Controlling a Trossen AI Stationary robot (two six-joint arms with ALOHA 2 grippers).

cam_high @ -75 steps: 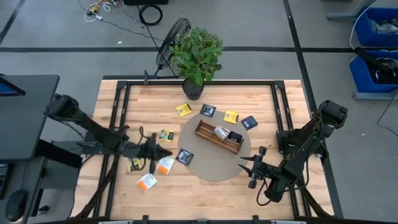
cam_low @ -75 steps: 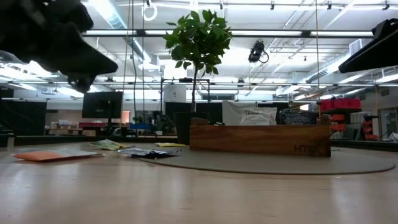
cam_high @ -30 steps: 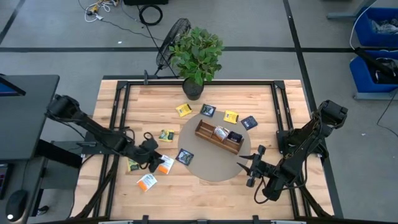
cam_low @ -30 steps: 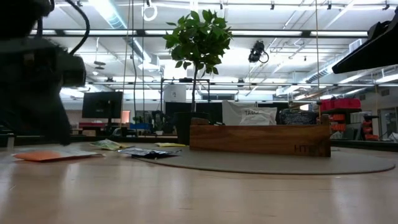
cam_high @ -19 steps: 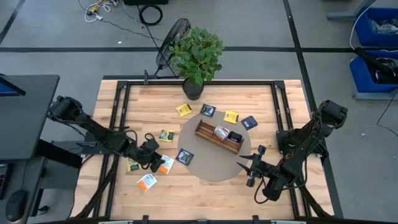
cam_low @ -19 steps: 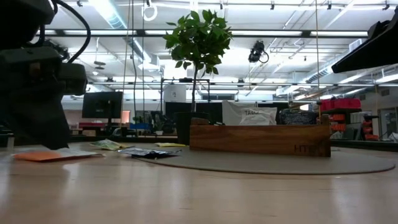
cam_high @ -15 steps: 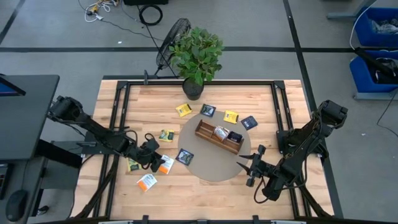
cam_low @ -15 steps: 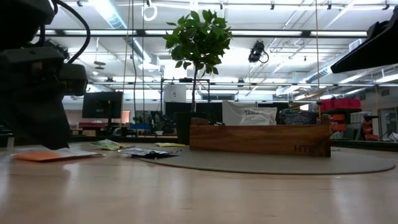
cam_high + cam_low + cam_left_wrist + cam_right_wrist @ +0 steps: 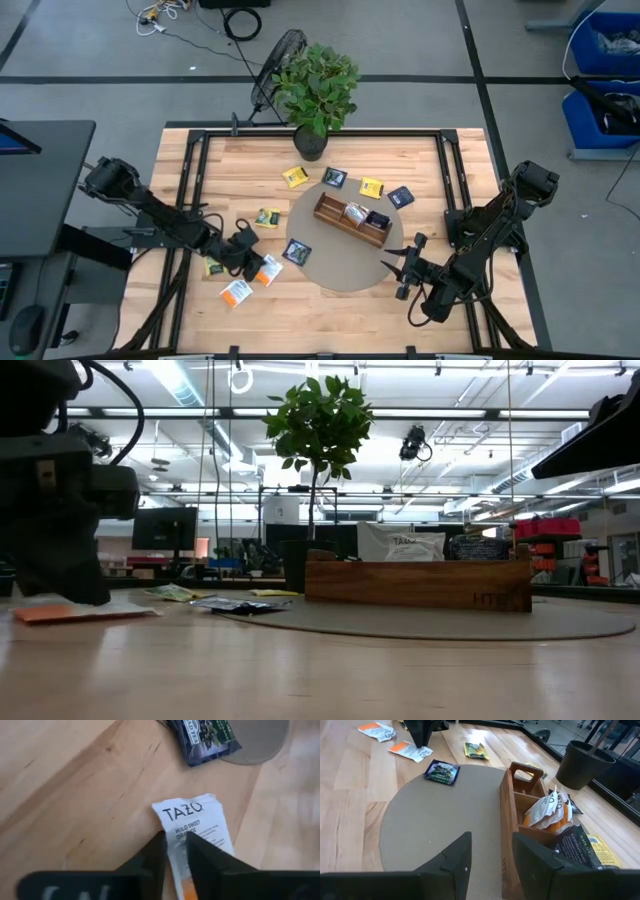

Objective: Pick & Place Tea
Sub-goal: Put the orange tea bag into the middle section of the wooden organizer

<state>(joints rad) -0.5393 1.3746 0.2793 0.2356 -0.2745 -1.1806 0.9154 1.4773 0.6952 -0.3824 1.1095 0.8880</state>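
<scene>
Closing since a second ago, the left tool (image 9: 175, 851) now pinches the edge of a white-and-orange tea packet (image 9: 197, 837) lying flat on the bench (image 9: 200, 310), apparently not lifted. Beyond it, a dark blue packet (image 9: 205, 737) overlaps the round mat (image 9: 345, 270). Farther off, the right tool (image 9: 408, 275) waits, fingers apart, holding nothing.
</scene>
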